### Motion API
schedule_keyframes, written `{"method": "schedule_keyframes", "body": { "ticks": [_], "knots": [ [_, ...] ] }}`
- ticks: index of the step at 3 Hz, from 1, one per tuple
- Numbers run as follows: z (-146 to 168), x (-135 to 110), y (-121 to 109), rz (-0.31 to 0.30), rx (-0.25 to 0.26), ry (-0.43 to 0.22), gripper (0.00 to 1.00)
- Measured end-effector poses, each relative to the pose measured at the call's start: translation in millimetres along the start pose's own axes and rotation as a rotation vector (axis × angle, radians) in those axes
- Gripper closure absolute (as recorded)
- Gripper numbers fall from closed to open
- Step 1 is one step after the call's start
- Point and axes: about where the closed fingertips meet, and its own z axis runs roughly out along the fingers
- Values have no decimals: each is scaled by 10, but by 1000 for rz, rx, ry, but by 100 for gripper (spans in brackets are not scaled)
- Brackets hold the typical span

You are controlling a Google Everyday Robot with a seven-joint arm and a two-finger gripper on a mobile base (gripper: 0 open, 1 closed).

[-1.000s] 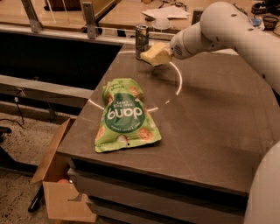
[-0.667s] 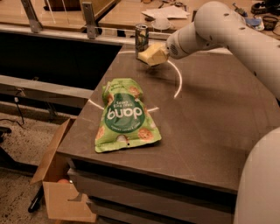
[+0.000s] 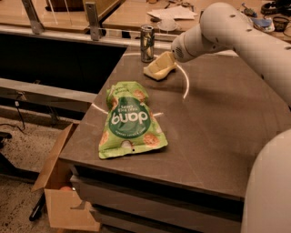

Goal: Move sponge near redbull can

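The redbull can [image 3: 147,43], slim and silver-grey, stands upright at the far edge of the dark table [image 3: 218,132]. My gripper [image 3: 163,64] is at the end of the white arm, just right of and in front of the can. It is open above the pale yellow sponge [image 3: 155,69], which is low at the table surface about a hand's width from the can. The sponge and the pale fingers blend together, so the sponge's far side is hidden.
A green snack bag [image 3: 129,120] lies flat at the table's front left. A thin white line [image 3: 185,82] curves across the table. An open cardboard box [image 3: 57,195] stands on the floor at the front left. Papers lie on the back counter [image 3: 173,11].
My gripper opened and let go of the sponge, which now lies on the table surface. The can and the snack bag have not moved.
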Motion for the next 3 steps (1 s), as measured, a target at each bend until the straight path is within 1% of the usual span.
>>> {"method": "schedule_keyframes", "body": {
  "ticks": [1,2,3],
  "knots": [
    [-230,185,-154,55,11,-47,0],
    [-585,476,-381,113,51,-105,0],
    [-725,608,-496,132,72,-108,0]
  ]
}}
